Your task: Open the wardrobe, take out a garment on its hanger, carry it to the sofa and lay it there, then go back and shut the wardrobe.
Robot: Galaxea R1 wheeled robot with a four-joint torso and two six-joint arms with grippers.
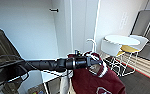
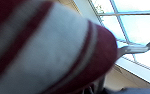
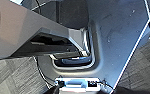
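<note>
White walls, café chairs at right. Left arm stretches across centre frame, left gripper grasping hanger, so garment hangs clear for carrying. Right claw: can't tell.

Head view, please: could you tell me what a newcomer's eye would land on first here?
The robot's black left arm stretches across the middle of the picture to the collar of the maroon varsity-style jacket with white trim, which hangs low in front. Above the collar rises the curved hook of the thin white hanger. To the right, a round white table stands with white chairs on thin metal legs.
</note>
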